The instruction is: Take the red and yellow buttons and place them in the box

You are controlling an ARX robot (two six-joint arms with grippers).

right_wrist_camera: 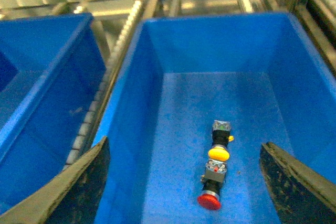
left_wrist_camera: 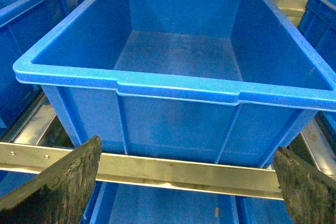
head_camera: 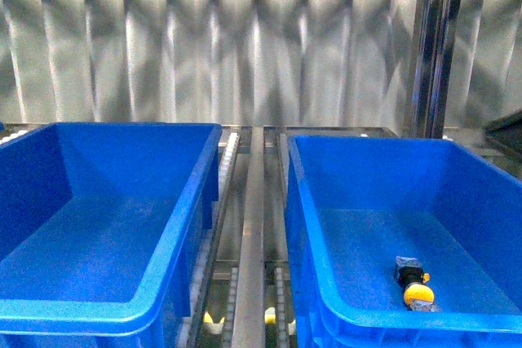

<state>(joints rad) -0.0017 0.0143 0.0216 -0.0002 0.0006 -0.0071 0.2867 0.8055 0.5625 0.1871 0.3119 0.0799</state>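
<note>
Two blue boxes stand side by side. The right box (head_camera: 310, 226) (right_wrist_camera: 131, 103) holds a yellow button (head_camera: 418, 292) (right_wrist_camera: 219, 153) and a red button (right_wrist_camera: 209, 200), lying end to end on its floor. In the front view the box's near rim hides the red one. My right gripper (right_wrist_camera: 184, 146) hovers open above this box, its fingers (right_wrist_camera: 84, 182) wide on either side of the buttons and apart from them. The left box (head_camera: 188, 226) (left_wrist_camera: 173, 92) has nothing in it. My left gripper (left_wrist_camera: 187, 149) is open in front of its near wall. Only part of the right gripper shows in the front view.
A metal rail (head_camera: 249, 226) with white roller tracks runs between the two boxes. A metal crossbar (left_wrist_camera: 173, 169) passes under the left box, with another blue crate (left_wrist_camera: 157, 203) below it. A corrugated metal wall (head_camera: 245, 63) closes the back, and a frame post (head_camera: 432, 55) stands at back right.
</note>
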